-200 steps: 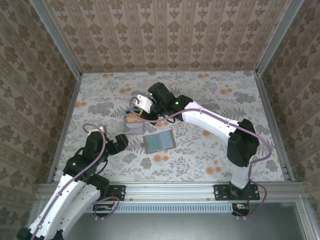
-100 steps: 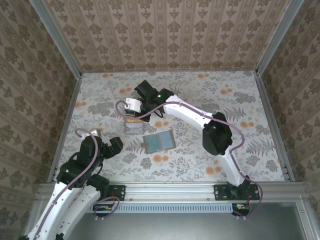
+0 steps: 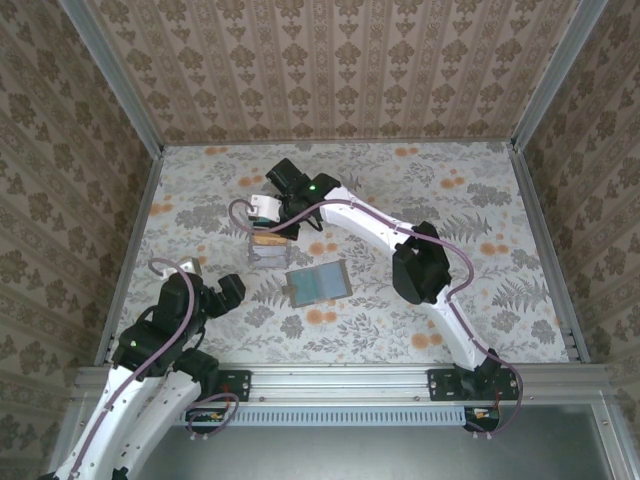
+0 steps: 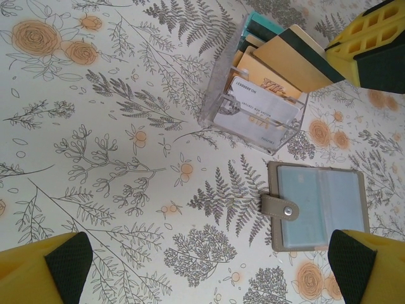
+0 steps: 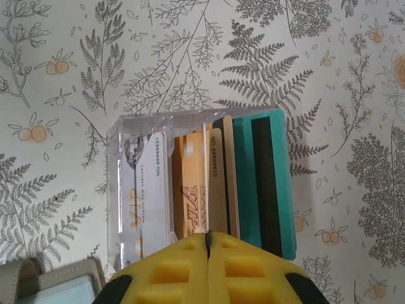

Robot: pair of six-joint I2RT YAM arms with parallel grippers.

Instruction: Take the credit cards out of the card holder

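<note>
Floral-print tabletop (image 3: 450, 290), walled by patterned panels. Credit cards (image 5: 259, 177) upright inside clear box (image 4: 218, 104); card holder (image 3: 318, 285) open flat just beside box, on arm-base side. Right gripper (image 5: 207, 244) directly above box on outstretched, elbow-bent arm, jaws closed tight at cards' top edges, hold on any card not discernible. Left gripper (image 4: 209, 256) well apart from box, near-left, spread wide, empty, arm folded low.

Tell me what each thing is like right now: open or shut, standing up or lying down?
card holder, lying flat, open, strap unsnapped.
credit cards, standing on edge, packed side by side in the clear box.
clear box, upright, open at the top.
left gripper, open, holding nothing.
right gripper, shut, right at the cards' top edges; can't tell if it pinches one.
</note>
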